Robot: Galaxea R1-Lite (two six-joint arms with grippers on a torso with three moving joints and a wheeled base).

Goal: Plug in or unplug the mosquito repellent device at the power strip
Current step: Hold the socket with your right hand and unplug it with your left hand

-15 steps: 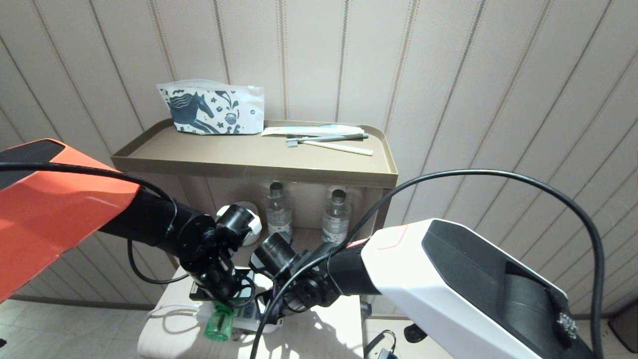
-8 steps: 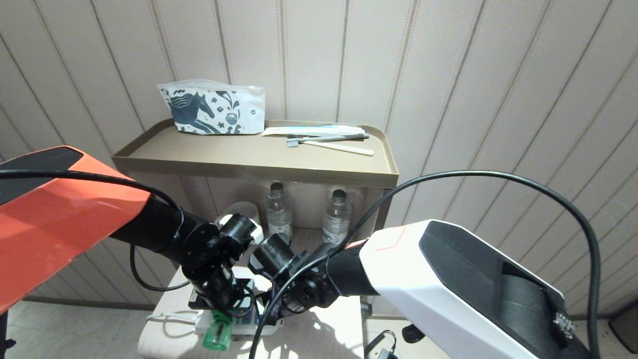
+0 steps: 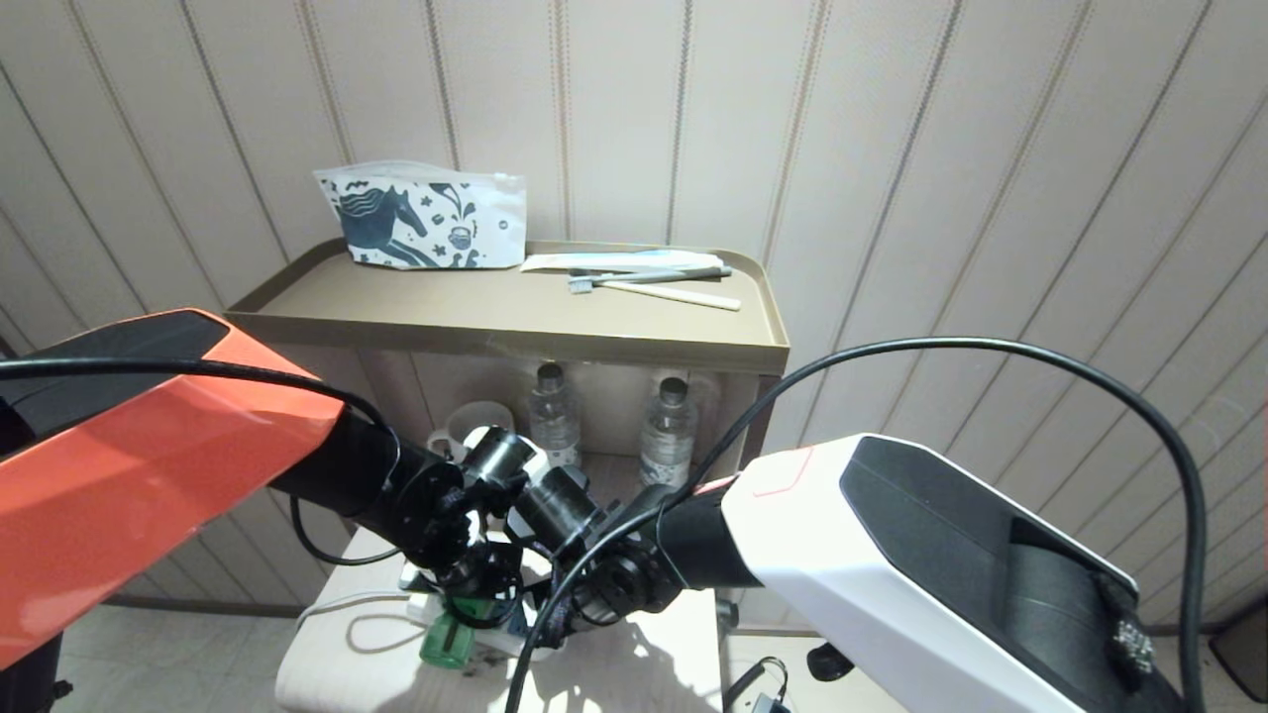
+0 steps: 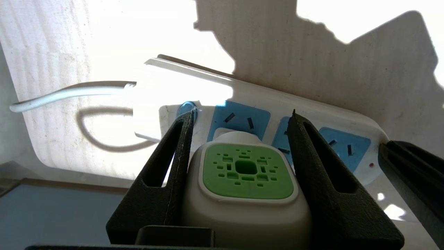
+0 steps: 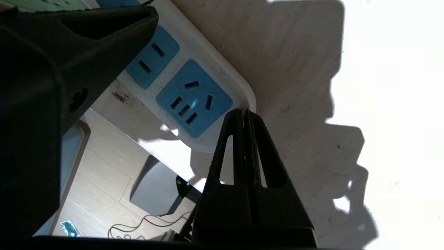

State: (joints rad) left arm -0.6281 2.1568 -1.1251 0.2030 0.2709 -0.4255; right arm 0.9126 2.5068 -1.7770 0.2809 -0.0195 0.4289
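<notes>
- One power strip (image 4: 312,114) lies on a pale wood-grained stool (image 3: 654,673). It has three blue socket panels, one round blue button at the cord end and one white cord (image 4: 69,93) trailing off that end.
- One mosquito repellent device (image 4: 247,187), white with a green vented face, sits over the socket panel nearest the button. In the head view its green bottle (image 3: 443,644) pokes out toward the camera from the strip. Whether its pins are fully seated cannot be told.
- Left of the strip, the orange left arm reaches down and across. The left gripper (image 4: 242,121) is closed around the device, one black finger (image 4: 166,173) on each side of the white body, tips down near the strip's face.
- Right of the strip's middle, the white right arm angles down beside the left one. The right gripper (image 5: 242,113) has its two fingers pressed together with nothing between them, and its tip rests at the rounded end of the strip, just past the last socket panel.
- Behind the strip stands one brown shelf unit (image 3: 753,347). Under its top are one white mug (image 3: 475,421) and two clear water bottles (image 3: 553,411), (image 3: 669,428).
- On the shelf top, from left to right, are one pouch printed with a horse (image 3: 426,216), one flat white packet (image 3: 614,260) and two toothbrushes (image 3: 659,282).
</notes>
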